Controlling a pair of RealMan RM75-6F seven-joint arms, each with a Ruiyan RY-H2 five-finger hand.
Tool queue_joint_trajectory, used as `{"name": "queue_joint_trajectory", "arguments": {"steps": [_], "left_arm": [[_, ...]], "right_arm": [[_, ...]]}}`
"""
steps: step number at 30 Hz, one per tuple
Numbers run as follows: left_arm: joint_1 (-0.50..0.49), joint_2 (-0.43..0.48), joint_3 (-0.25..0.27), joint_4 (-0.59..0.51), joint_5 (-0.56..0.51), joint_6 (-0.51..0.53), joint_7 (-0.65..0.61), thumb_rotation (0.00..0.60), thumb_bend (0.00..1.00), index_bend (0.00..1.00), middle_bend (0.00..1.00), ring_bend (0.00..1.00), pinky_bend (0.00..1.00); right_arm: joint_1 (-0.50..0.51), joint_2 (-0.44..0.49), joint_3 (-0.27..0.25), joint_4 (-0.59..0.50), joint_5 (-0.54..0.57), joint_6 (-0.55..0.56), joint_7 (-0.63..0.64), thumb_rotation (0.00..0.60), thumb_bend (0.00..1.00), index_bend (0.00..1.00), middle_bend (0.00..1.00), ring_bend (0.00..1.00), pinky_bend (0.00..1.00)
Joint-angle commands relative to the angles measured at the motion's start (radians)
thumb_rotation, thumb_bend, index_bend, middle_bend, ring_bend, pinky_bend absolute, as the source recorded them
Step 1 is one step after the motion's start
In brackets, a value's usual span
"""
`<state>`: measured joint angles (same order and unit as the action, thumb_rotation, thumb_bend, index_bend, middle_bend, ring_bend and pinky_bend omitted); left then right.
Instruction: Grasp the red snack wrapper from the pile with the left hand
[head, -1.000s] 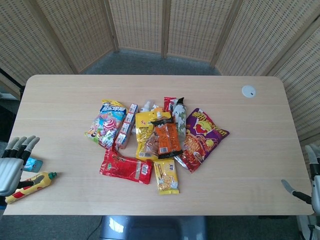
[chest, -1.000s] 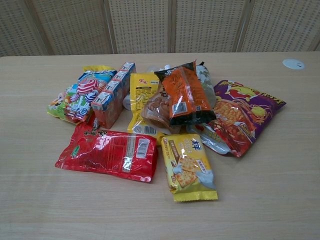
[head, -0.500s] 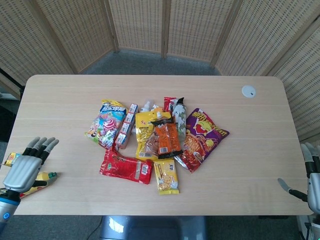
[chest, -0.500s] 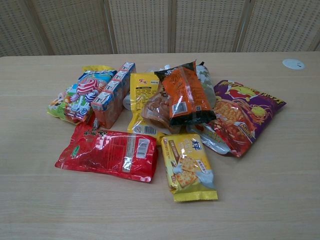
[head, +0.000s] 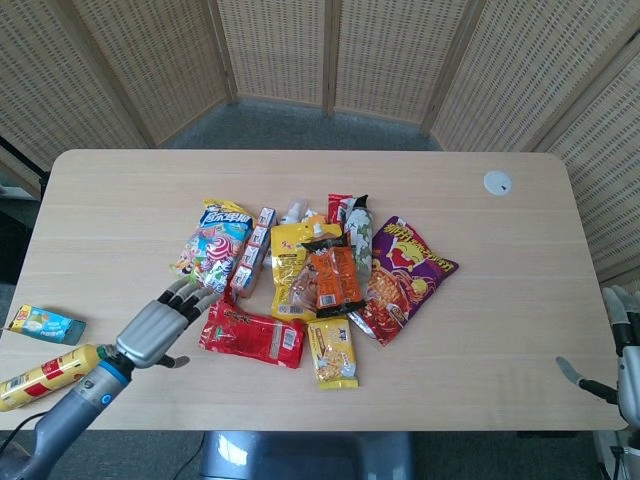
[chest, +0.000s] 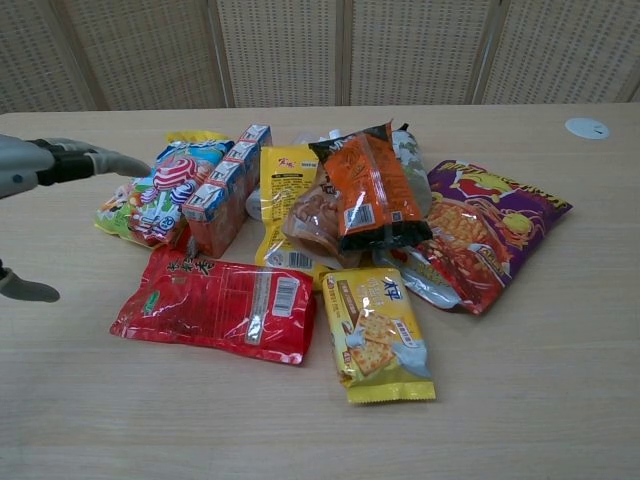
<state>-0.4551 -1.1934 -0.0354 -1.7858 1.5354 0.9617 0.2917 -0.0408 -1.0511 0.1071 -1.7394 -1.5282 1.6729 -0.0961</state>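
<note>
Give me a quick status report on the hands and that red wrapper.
Left hand open, beside the red wrapper, not touching. Right hand at the table edge, state unclear. Wrapper flat at the pile's near side, nothing on it.

Red snack wrapper (head: 252, 337); purple bag (head: 405, 275).

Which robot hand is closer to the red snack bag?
The left. The left hand hovers open just beside the red snack wrapper, not touching it. The right hand sits far off at the table's right edge.

The snack wrapper (head: 252, 335) lies at the pile's near-left edge, with the left robot hand (head: 160, 328) just left of it.
</note>
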Motion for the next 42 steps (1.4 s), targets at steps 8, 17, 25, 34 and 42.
{"name": "queue_joint_trajectory", "arguments": {"steps": [8, 17, 25, 34, 42], "left_arm": [[-0.082, -0.229, -0.005, 0.089, -0.172, -0.106, 0.21, 0.6, 0.02, 0.0, 0.0, 0.0, 0.0], [-0.15, -0.354, -0.03, 0.139, -0.345, -0.121, 0.364, 0.6, 0.02, 0.0, 0.0, 0.0, 0.0], [-0.18, -0.384, -0.005, 0.148, -0.44, -0.096, 0.443, 0.6, 0.02, 0.01, 0.0, 0.0, 0.0], [-0.196, -0.399, 0.022, 0.169, -0.456, -0.07, 0.451, 0.6, 0.02, 0.04, 0.0, 0.0, 0.0], [-0.206, -0.449, 0.032, 0.218, -0.447, -0.03, 0.462, 0.6, 0.02, 0.33, 0.21, 0.35, 0.46]], "right_arm": [[0.0, 0.013, 0.002, 0.002, 0.008, -0.01, 0.045, 0.48, 0.0, 0.0, 0.0, 0.0, 0.0], [-0.001, 0.023, 0.003, 0.005, 0.014, -0.013, 0.078, 0.479, 0.0, 0.0, 0.0, 0.0, 0.0], [-0.002, 0.028, 0.007, 0.007, 0.02, -0.015, 0.099, 0.481, 0.0, 0.0, 0.0, 0.0, 0.0], [0.0, 0.027, 0.004, 0.006, 0.017, -0.02, 0.097, 0.479, 0.0, 0.0, 0.0, 0.0, 0.0], [0.001, 0.025, 0.002, 0.006, 0.015, -0.021, 0.09, 0.482, 0.0, 0.0, 0.0, 0.0, 0.0]]}}
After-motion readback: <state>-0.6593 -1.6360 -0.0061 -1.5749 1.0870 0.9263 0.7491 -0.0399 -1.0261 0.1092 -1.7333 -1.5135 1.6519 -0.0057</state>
